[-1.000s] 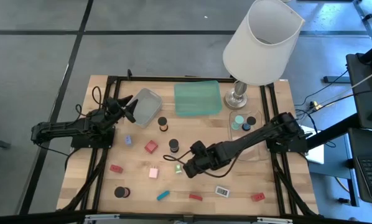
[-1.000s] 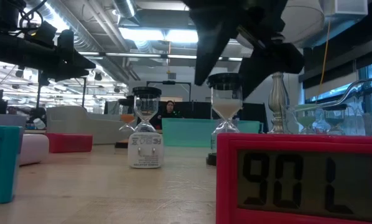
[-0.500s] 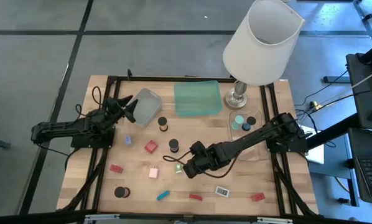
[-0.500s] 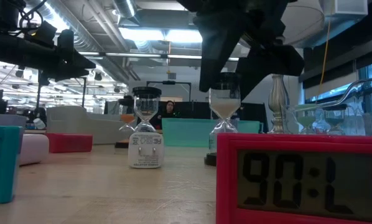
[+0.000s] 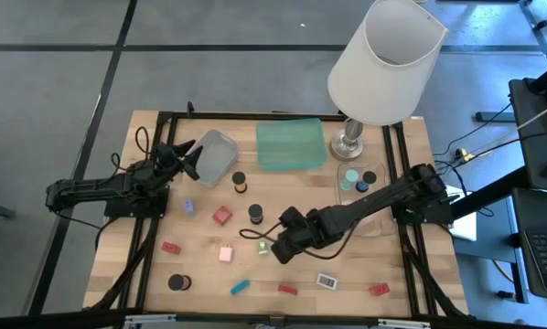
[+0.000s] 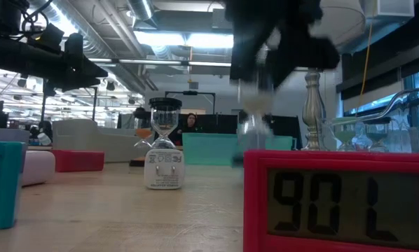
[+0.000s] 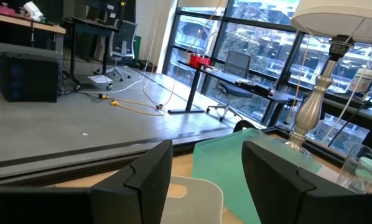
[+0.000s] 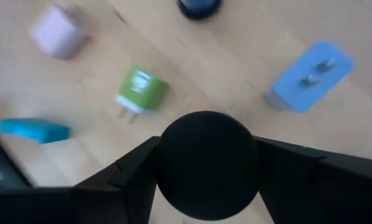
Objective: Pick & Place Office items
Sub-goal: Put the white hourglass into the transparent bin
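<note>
Two arms are over the table (image 5: 155, 274). Right gripper (image 5: 275, 249) hangs near the table's middle, its jaws clamped on a black hourglass (image 8: 206, 163), held clear of the wood above a green plug (image 8: 140, 91), with a blue plug (image 8: 310, 76), a pink block (image 8: 60, 32) and a teal bar (image 8: 33, 130) lying around it. Left gripper (image 5: 189, 157) waits at the grey tray (image 5: 216, 153), jaws apart. More office items lie scattered: a black hourglass (image 5: 240, 181) near the green tray (image 5: 290, 144), a red block (image 5: 222, 216), a red timer (image 6: 338, 200) at the near edge, and hourglasses in the clear tray (image 5: 359, 179) by the lamp (image 5: 384, 60)
</note>
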{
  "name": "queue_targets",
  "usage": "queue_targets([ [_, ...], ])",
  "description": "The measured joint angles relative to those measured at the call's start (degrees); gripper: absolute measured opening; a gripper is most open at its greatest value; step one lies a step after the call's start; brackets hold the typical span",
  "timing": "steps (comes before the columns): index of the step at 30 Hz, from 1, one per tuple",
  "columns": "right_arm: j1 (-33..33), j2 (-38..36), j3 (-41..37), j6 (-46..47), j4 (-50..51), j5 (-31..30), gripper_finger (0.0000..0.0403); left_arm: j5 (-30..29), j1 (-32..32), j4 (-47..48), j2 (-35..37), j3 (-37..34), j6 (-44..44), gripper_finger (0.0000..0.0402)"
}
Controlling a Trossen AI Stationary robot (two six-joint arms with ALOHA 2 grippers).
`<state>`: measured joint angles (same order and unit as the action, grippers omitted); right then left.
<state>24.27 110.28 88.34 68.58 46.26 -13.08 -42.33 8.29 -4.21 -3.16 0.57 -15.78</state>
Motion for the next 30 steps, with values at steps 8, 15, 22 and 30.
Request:
queue_targets([
  [8, 3.77, -7.37, 6.09, 1.28, 18.58, -8.80, 0.0217, 0.00, 0.01, -0.03, 0.00, 0.01, 0.01, 0.0190],
  [15, 7.44, -15.61, 6.21, 19.11, 44.08, -13.51, 0.0218, 0.01, 0.01, -0.02, 0.00, 0.00, 0.00, 0.0191],
  [22, 9.11, -23.24, -2.31, 24.58, 43.57, -15.61, 0.0221, 0.02, -0.01, -0.39, 0.00, 0.00, 0.01, 0.0190],
  [30, 8.79, -33.30, -23.72, 37.11, 43.29, -7.81, 0.0216, 0.01, 0.00, 0.03, 0.00, 0.01, 0.01, 0.0190],
])
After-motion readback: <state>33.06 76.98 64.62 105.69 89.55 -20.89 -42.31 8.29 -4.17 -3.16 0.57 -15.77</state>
